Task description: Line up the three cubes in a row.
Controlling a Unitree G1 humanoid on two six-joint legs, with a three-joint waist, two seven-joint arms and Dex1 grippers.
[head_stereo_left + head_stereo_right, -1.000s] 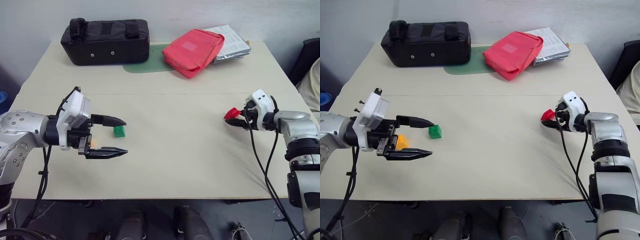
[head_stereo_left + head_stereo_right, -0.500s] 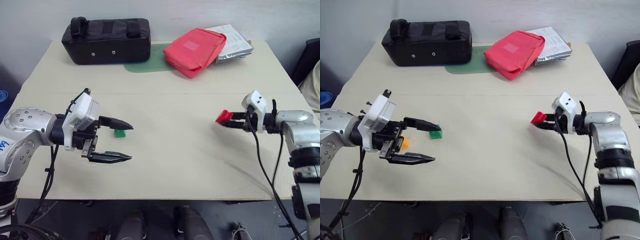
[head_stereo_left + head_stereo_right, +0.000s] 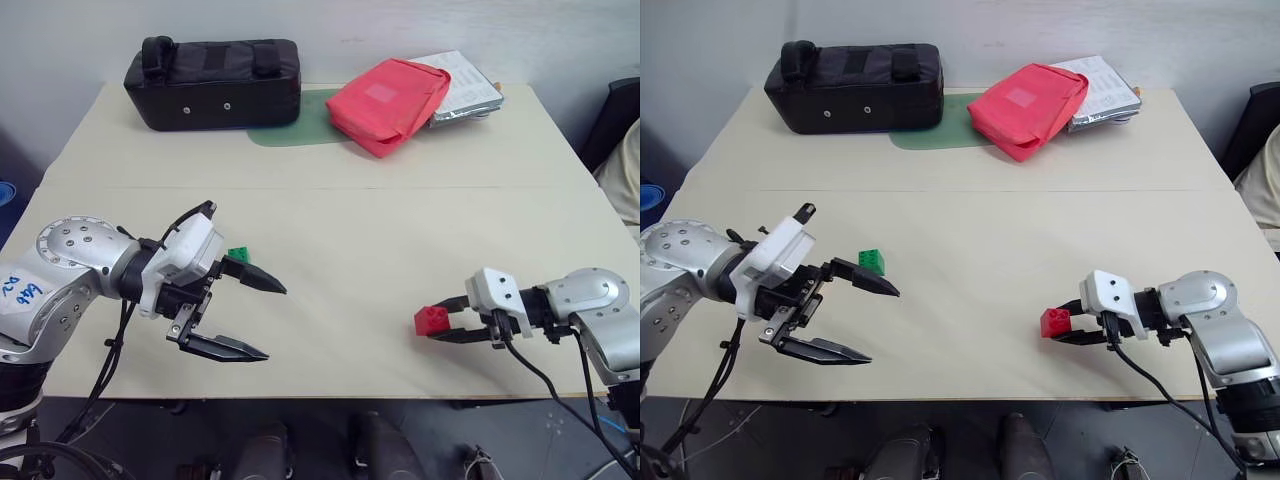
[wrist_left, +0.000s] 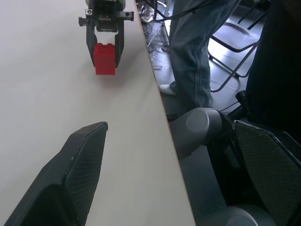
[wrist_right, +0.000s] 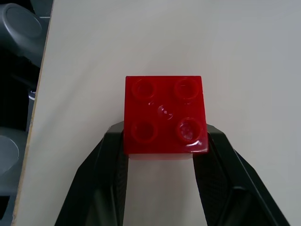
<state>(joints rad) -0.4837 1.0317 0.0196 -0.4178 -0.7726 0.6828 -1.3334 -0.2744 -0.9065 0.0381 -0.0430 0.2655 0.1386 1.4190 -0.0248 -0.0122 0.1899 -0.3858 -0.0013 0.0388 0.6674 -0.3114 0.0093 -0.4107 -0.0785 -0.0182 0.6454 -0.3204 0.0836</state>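
We are carrying the red brick (image 3: 1054,322), pinched in our right gripper (image 3: 1064,326), toward the table's (image 3: 970,220) near edge to set it down there, while our left gripper (image 3: 862,322) is waiting wide open.

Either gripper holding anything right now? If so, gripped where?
The right gripper is shut on the red cube, fingers pinching two opposite side faces, studs exposed. The left gripper is open, holding nothing.

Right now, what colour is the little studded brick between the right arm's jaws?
Red: the small studded plastic brick shows best in the right wrist view.
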